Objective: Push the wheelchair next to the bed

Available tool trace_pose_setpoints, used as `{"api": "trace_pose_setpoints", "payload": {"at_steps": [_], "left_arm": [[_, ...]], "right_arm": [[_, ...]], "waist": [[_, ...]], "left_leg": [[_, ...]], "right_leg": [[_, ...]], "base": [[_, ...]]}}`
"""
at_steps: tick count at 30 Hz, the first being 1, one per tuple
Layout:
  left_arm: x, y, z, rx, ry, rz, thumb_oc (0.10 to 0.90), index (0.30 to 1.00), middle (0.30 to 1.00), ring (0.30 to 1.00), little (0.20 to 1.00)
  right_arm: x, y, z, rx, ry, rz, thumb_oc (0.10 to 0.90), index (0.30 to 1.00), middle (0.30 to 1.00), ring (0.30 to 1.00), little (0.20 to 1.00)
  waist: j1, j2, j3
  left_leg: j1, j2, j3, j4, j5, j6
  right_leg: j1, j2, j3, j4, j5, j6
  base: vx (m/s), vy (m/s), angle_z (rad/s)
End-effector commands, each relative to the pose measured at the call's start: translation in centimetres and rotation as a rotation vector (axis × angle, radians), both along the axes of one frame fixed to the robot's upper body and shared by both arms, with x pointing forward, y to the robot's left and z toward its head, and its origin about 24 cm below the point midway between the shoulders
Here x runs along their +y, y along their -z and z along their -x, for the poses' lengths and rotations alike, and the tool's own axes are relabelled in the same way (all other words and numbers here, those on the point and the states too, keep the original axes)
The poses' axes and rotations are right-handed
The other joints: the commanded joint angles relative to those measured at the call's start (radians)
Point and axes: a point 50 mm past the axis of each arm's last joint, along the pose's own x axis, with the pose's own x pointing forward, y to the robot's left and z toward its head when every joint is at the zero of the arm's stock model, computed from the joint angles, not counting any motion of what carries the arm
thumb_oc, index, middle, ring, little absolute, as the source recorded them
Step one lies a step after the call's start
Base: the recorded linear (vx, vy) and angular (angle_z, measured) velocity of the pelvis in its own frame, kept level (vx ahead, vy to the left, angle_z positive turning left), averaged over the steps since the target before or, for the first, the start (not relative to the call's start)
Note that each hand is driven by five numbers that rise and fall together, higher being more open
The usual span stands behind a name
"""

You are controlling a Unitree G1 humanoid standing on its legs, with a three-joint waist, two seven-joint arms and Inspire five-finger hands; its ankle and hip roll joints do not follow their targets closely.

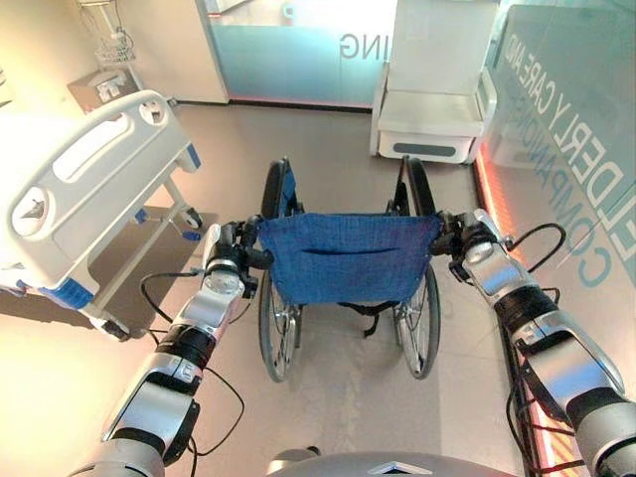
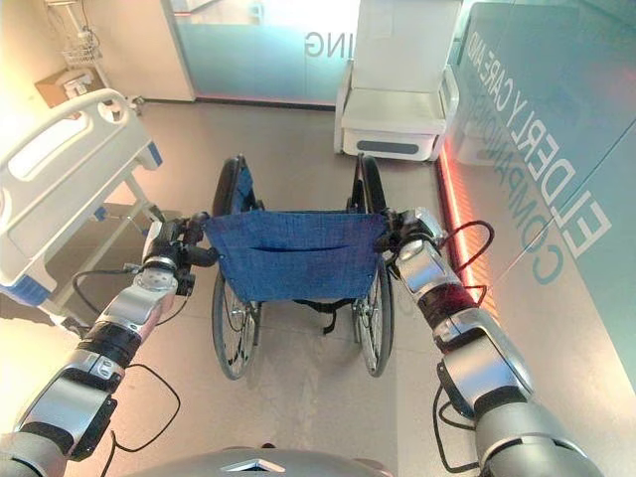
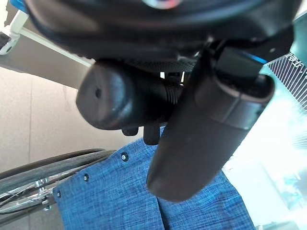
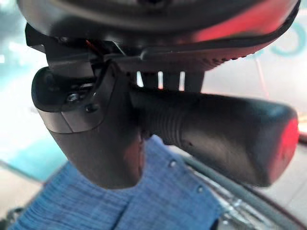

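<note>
Left hand [image 1: 231, 256] and right hand [image 1: 459, 238] both curled tight round wheelchair [image 1: 348, 260] push handles; bed [image 1: 84, 189] to left, apart from wheelchair.

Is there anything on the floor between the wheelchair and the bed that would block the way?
Nothing visible does. The floor between the wheelchair and the bed, ahead on the robot's left, looks bare. Left hand and right hand each grip a push handle.
</note>
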Motion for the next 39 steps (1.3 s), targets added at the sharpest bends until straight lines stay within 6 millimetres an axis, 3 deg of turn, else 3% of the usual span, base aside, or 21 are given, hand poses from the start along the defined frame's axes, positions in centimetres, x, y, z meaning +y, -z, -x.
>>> {"api": "trace_pose_setpoints", "payload": {"at_steps": [1,14,23,26,27,28,29,30,33,34,35,36,37,39], "left_arm": [[2.0,-0.5,0.6,-0.036,0.084,-0.084,0.4,0.3,0.3,0.3,0.3],[1.8,-0.2,1.0,-0.033,0.124,-0.087,0.4,0.3,0.3,0.3,0.3],[0.6,-0.6,0.7,-0.082,0.128,0.01,0.4,0.3,0.3,0.3,0.3],[0.2,-1.0,0.4,-0.108,0.136,0.042,0.4,0.3,0.3,0.3,0.3],[0.0,-1.4,0.2,-0.121,0.144,0.045,0.4,0.3,0.3,0.3,0.3],[0.0,-1.4,0.2,-0.121,0.144,0.045,0.4,0.3,0.3,0.3,0.3],[0.1,-1.8,0.0,-0.133,0.152,0.037,0.4,0.3,0.3,0.3,0.3],[0.1,-2.5,-0.2,-0.155,0.162,0.025,0.4,0.3,0.3,0.3,0.3],[0.3,-3.0,-0.3,-0.178,0.165,0.022,0.4,0.3,0.3,0.3,0.3],[0.0,-3.0,-0.5,-0.189,0.161,0.029,0.4,0.3,0.3,0.3,0.3],[0.0,-3.0,-0.5,-0.19,0.161,0.03,0.4,0.3,0.3,0.3,0.3],[-0.3,-3.2,-0.9,-0.198,0.165,0.048,0.4,0.3,0.3,0.3,0.3],[-0.3,-3.3,-1.0,-0.199,0.166,0.052,0.4,0.3,0.3,0.3,0.3],[-0.7,-3.4,-1.5,-0.204,0.17,0.062,0.4,0.3,0.3,0.3,0.3]], "right_arm": [[1.3,5.5,3.2,0.126,-0.114,-0.183,0.4,0.3,0.3,0.3,0.3],[1.0,4.6,3.4,0.024,-0.139,-0.142,0.4,0.3,0.3,0.3,0.3],[1.6,4.2,3.3,-0.004,-0.142,-0.161,0.4,0.3,0.3,0.3,0.3],[1.9,3.9,2.9,-0.025,-0.143,-0.172,0.4,0.3,0.3,0.3,0.3],[2.1,3.7,2.7,-0.038,-0.144,-0.175,0.4,0.3,0.3,0.3,0.3],[2.1,3.7,2.7,-0.038,-0.144,-0.175,0.4,0.3,0.3,0.3,0.3],[2.1,3.3,2.5,-0.053,-0.139,-0.182,0.4,0.3,0.3,0.3,0.3],[1.9,2.9,2.5,-0.08,-0.136,-0.195,0.4,0.3,0.3,0.3,0.3],[1.3,2.5,2.6,-0.112,-0.128,-0.188,0.4,0.3,0.3,0.3,0.3],[1.1,2.7,2.8,-0.125,-0.126,-0.176,0.4,0.3,0.3,0.3,0.3],[1.0,2.8,2.8,-0.127,-0.125,-0.175,0.4,0.3,0.3,0.3,0.3],[0.9,2.6,2.6,-0.143,-0.107,-0.173,0.4,0.3,0.3,0.3,0.3],[0.8,2.6,2.6,-0.144,-0.104,-0.173,0.4,0.3,0.3,0.3,0.3],[0.7,2.2,2.3,-0.152,-0.09,-0.176,0.4,0.3,0.3,0.3,0.3]], "waist": [[0.004,-0.01,0.041],[-0.016,-0.002,0.036],[-0.024,0.001,0.042],[-0.019,0.0,0.053],[-0.017,0.005,0.065],[-0.016,0.004,0.065],[-0.014,0.007,0.075],[-0.014,-0.001,0.1],[-0.03,-0.022,0.141],[-0.047,-0.038,0.165],[-0.051,-0.037,0.17],[-0.069,-0.042,0.181],[-0.072,-0.041,0.182],[-0.084,-0.043,0.175]], "left_leg": [[0.004,-0.12,0.034,0.007,-0.063,0.042],[0.011,-0.118,0.05,0.016,-0.072,0.044],[0.006,-0.129,0.069,0.051,-0.097,0.072],[-0.004,-0.137,0.077,0.075,-0.112,0.093],[-0.013,-0.135,0.089,0.088,-0.115,0.105],[-0.014,-0.135,0.09,0.089,-0.115,0.106],[-0.024,-0.135,0.102,0.105,-0.12,0.115],[-0.042,-0.144,0.095,0.139,-0.13,0.121],[-0.041,-0.158,0.075,0.175,-0.151,0.117],[-0.01,-0.18,0.053,0.174,-0.173,0.101],[-0.003,-0.18,0.047,0.173,-0.176,0.1],[0.02,-0.191,0.012,0.175,-0.194,0.09],[0.024,-0.191,0.007,0.176,-0.197,0.089],[0.025,-0.191,-0.013,0.192,-0.212,0.081]], "right_leg": [[-0.028,0.037,0.026,0.057,-0.029,-0.053],[-0.026,0.033,0.04,0.06,-0.032,-0.051],[-0.053,0.002,0.06,0.13,-0.049,-0.036],[-0.095,-0.023,0.064,0.229,-0.048,-0.018],[-0.135,-0.026,0.055,0.351,-0.052,-0.011],[-0.138,-0.027,0.057,0.355,-0.054,-0.011],[-0.169,-0.028,0.05,0.456,-0.06,-0.01],[-0.239,-0.032,0.052,0.566,-0.003,-0.003],[-0.295,-0.04,0.085,0.512,0.097,0.006],[-0.346,-0.073,0.072,0.399,0.199,0.025],[-0.343,-0.074,0.067,0.39,0.205,0.027],[-0.371,-0.086,0.075,0.272,0.225,0.031],[-0.37,-0.085,0.075,0.257,0.227,0.031],[-0.363,-0.08,0.098,0.153,0.204,0.022]], "base": [[0.03,0.002,0.01],[0.04,0.018,0.0],[0.09,0.097,-0.01],[0.11,0.147,-0.06],[0.06,0.098,-0.11],[0.08,0.113,-0.12],[0.09,0.067,-0.01],[0.14,0.046,0.06],[0.18,-0.054,0.07],[0.28,-0.096,0.11],[0.4,-0.157,0.1],[0.25,-0.111,0.14],[0.34,-0.173,0.42],[0.27,-0.166,0.69]]}}
